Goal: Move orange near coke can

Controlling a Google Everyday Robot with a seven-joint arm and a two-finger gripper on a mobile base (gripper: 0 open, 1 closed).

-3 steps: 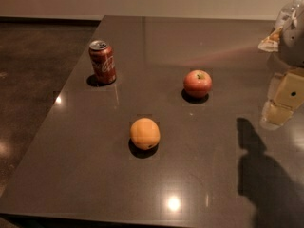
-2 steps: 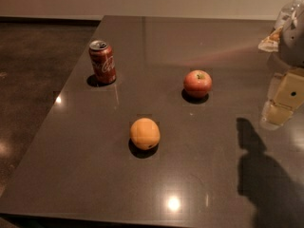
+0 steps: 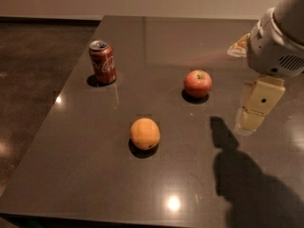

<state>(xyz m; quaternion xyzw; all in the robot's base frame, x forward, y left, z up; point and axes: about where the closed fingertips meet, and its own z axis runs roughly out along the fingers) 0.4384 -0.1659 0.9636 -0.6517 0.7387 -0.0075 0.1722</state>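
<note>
You see the coke can point(image 3: 103, 62) upright on the table point(image 3: 85, 175), at 11 o'clock from the orange point(image 3: 145, 133) and well apart from it. The orange sits near the front middle, with 1 red apple point(image 3: 197, 83) between 1 and 2 o'clock from it. Your gripper point(image 3: 251, 120) hangs over the table's right side, at 3 o'clock from the orange, and it is fully open.

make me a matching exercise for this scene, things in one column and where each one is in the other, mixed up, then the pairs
Things:
1. coke can
2. orange
3. apple
4. gripper

Places:
A. at the right side of the table, apart from all three things
B. nearest the front edge
C. far left, standing upright
D. mid-table, right of the can

Pairs: 1-C, 2-B, 3-D, 4-A
</note>
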